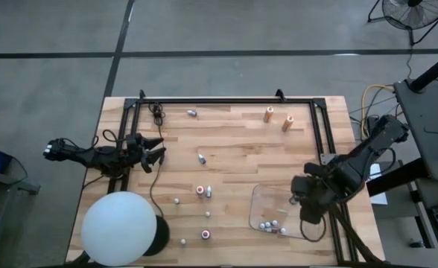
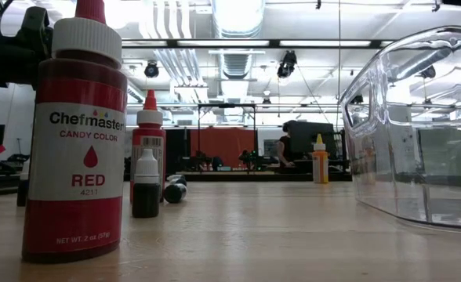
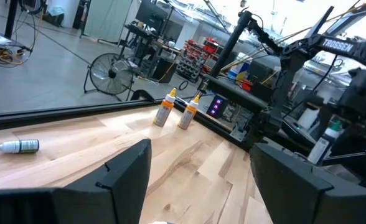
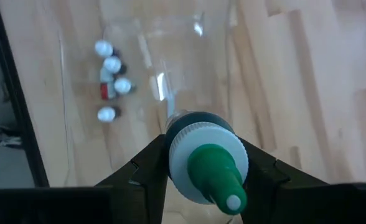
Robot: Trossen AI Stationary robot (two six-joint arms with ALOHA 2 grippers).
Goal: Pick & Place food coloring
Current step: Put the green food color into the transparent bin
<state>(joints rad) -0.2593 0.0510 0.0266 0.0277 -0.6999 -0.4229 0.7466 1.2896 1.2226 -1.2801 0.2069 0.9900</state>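
I've got the right gripper (image 4: 198, 171) clamped on a green-capped bottle (image 4: 208, 168), carried over the clear tray (image 1: 256, 205) at the near right. Five bottles (image 4: 110, 78) already lie in its near corner. Next I judge: lower inside the rim and release. Left gripper (image 1: 150, 149) waits spread wide and empty at the table's left edge. More bottles dot the middle. The nearest bottle (image 2: 74, 133) reads "Chefmaster CANDY COLOR RED".

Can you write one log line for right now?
right gripper: shut on green-capped bottle | above clear tray | left gripper: open, waiting
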